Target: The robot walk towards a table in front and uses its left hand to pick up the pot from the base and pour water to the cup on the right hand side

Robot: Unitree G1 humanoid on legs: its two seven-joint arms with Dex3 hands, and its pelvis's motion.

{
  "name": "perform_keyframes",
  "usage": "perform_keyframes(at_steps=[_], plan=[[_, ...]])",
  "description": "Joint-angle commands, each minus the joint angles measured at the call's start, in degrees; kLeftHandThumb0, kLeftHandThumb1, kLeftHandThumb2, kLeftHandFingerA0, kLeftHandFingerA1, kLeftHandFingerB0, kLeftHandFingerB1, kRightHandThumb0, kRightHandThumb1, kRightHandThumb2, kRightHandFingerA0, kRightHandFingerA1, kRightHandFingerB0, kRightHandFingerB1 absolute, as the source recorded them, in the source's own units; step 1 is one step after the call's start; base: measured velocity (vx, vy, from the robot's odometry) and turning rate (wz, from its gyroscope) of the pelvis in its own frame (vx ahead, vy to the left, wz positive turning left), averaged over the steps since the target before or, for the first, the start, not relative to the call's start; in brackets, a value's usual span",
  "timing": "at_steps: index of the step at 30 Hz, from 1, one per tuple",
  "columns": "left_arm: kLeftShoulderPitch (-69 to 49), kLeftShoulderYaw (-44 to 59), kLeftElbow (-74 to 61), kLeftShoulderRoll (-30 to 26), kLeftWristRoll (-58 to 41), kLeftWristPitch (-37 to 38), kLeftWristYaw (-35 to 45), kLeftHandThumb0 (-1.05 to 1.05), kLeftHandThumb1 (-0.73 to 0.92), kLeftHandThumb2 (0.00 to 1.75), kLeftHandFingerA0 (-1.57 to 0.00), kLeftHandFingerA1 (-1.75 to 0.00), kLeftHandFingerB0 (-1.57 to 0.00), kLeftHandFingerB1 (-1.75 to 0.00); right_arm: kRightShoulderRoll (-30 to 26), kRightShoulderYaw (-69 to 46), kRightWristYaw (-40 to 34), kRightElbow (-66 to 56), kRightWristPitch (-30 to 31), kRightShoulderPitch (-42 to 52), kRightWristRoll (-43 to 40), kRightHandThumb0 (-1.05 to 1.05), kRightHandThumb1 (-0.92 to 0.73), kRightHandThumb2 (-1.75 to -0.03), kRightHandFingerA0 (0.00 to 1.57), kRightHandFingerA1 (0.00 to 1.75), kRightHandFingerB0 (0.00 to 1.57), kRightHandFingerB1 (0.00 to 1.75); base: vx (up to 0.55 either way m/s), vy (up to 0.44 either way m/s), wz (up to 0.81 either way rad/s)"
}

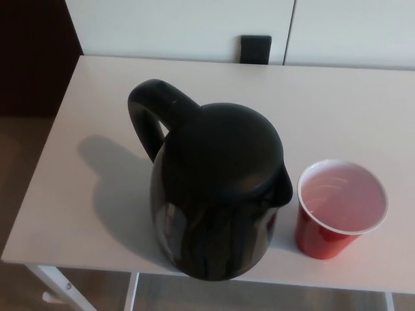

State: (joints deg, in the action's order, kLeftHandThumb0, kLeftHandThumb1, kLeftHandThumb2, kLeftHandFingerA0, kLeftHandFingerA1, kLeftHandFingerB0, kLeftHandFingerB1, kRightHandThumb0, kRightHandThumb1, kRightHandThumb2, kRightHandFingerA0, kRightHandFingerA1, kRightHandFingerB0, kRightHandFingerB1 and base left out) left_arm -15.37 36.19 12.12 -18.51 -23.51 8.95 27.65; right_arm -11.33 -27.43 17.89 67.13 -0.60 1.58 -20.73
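no robot hand showing in the head view, left or right, so i'm unable to say how open either one is or whether anything is being held. nearest the camera, the black pot point(217, 194) is standing upright close to the table's point(337, 103) front edge, lid closed. the base it should be sitting on is hidden under the body, can't confirm it. the red cup point(340, 207) is sitting just beside the pot on the robot's right, spout lip pointing at it, and it's looking like there's already some liquid inside. key relation: the handle point(152, 116) is sticking out to the pot's far left, away from the cup, so it's facing the side the left arm would be coming from; handle-to-spout axis is running far-left to near-right. my read: approach phase, grasp not yet started. further back, a dark outlet plate point(255, 49) is sitting on the wall past the table's far edge.
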Motion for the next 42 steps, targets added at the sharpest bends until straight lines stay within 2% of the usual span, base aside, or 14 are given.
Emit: perform_keyframes(at_steps=[1, 16, 17, 18, 19, 22, 29, 30, 32, 33, 34, 37, 38, 42], plan=[[5.38, -8.79, -25.61, -8.13, 1.70, -8.50, 0.25, -0.56, 0.34, 0.64, -0.07, -0.38, -0.12, -0.22, -0.77, 0.28, 0.79, -0.67, -0.19, -0.03, 0.23, -0.41, -0.52, -0.56, 0.45, 0.46, 0.23, 0.30, 0.00, 0.000, 0.00], [23.40, -24.13, -20.60, -11.90, 13.41, -14.83, -5.51, -0.50, 0.34, 0.65, -0.07, -0.35, -0.09, -0.19, -0.65, 0.06, -1.19, -1.51, 0.56, -3.79, -0.06, -0.37, -0.52, -0.56, 0.49, 0.47, 0.26, 0.30, 0.00, 0.000, 0.00], [23.62, -25.09, -19.92, -11.79, 14.06, -14.37, -5.36, -0.49, 0.42, 0.53, -0.09, -0.29, -0.05, -0.25, -1.00, 0.12, -0.43, -1.41, 1.06, -3.80, -0.08, -0.38, -0.53, -0.56, 0.51, 0.50, 0.22, 0.29, 0.00, 0.000, 0.00], [23.78, -25.56, -19.58, -11.77, 14.38, -14.21, -5.35, -0.49, 0.42, 0.53, -0.09, -0.29, -0.05, -0.25, -1.15, 0.12, -0.11, -1.34, 1.28, -3.82, -0.07, -0.38, -0.53, -0.56, 0.51, 0.50, 0.22, 0.29, 0.00, 0.000, 0.00], [23.90, -26.14, -19.43, -11.67, 14.66, -14.35, -5.42, -0.50, 0.34, 0.69, -0.05, -0.33, -0.07, -0.20, -1.31, 0.20, 0.23, -1.52, 1.36, -3.57, 0.02, -0.40, -0.56, -0.57, 0.49, 0.50, 0.21, 0.29, 0.00, 0.000, 0.00], [23.95, -27.58, -19.25, -11.56, 15.89, -14.85, -5.67, -0.51, 0.34, 0.69, -0.05, -0.34, -0.07, -0.20, -1.53, 0.14, 1.47, -1.49, 1.25, -3.04, -0.10, -0.42, -0.55, -0.57, 0.45, 0.50, 0.20, 0.29, 0.00, 0.000, 0.00], [24.77, -29.90, -17.71, -11.38, 19.07, -14.82, -6.61, -0.49, 0.33, 0.68, -0.05, -0.33, -0.06, -0.20, -1.77, -0.22, 3.20, 0.47, 0.41, -4.56, -0.19, -0.41, -0.53, -0.56, 0.48, 0.54, 0.19, 0.29, 0.00, 0.000, 0.00], [24.52, -29.80, -17.90, -11.03, 18.37, -15.39, -6.30, -0.45, 0.43, 0.55, -0.07, -0.27, -0.04, -0.22, -1.68, -0.07, 2.91, 0.19, 0.37, -4.29, -0.03, -0.43, -0.53, -0.56, 0.48, 0.54, 0.21, 0.29, 0.00, 0.000, 0.00], [24.53, -29.77, -17.91, -10.94, 18.40, -15.49, -6.26, -0.45, 0.43, 0.55, -0.07, -0.27, -0.04, -0.22, -1.69, -0.08, 2.93, 0.25, 0.34, -4.30, 0.01, -0.43, -0.53, -0.56, 0.48, 0.54, 0.21, 0.29, 0.00, 0.000, 0.00], [24.53, -29.68, -18.27, -10.70, 18.06, -16.01, -6.31, -0.43, 0.44, 0.55, -0.08, -0.29, -0.04, -0.21, -1.73, 0.22, 2.68, 0.09, 0.44, -4.32, 0.34, -0.44, -0.55, -0.57, 0.49, 0.52, 0.21, 0.29, 0.00, 0.000, 0.00], [25.25, -29.59, -18.53, -10.27, 17.51, -17.24, -6.54, -0.44, 0.44, 0.54, -0.09, -0.29, -0.03, -0.22, -1.85, 0.61, 2.39, 0.05, 0.58, -4.97, 0.73, -0.51, -0.40, -0.75, 0.38, 0.57, 0.14, 0.40, 0.00, 0.000, 0.00], [26.38, -29.60, -18.21, -10.03, 17.60, -18.16, -6.73, -0.44, 0.44, 0.54, -0.09, -0.29, -0.03, -0.22, -1.98, 0.57, 2.54, 0.50, 0.51, -5.92, 0.55, -0.51, -0.40, -0.75, 0.38, 0.57, 0.14, 0.40, 0.00, 0.000, 0.00], [26.61, -29.87, -18.22, -9.88, 17.84, -17.79, -6.75, -0.55, 0.34, 0.69, -0.04, -0.38, -0.08, -0.16, -1.93, 0.66, 2.03, 0.40, 0.61, -6.00, 0.63, -0.45, -0.55, -0.57, 0.50, 0.55, 0.21, 0.29, 0.00, 0.000, 0.00], [27.35, -30.74, -18.84, -9.73, 18.79, -17.75, -7.11, -0.48, 0.46, 0.55, -0.12, -0.32, -0.05, -0.21, -1.76, 0.60, 0.77, 0.18, 1.32, -6.67, 0.44, -0.43, -0.57, -0.57, 0.59, 0.57, 0.21, 0.29, 0.00, 0.000, 0.00]])
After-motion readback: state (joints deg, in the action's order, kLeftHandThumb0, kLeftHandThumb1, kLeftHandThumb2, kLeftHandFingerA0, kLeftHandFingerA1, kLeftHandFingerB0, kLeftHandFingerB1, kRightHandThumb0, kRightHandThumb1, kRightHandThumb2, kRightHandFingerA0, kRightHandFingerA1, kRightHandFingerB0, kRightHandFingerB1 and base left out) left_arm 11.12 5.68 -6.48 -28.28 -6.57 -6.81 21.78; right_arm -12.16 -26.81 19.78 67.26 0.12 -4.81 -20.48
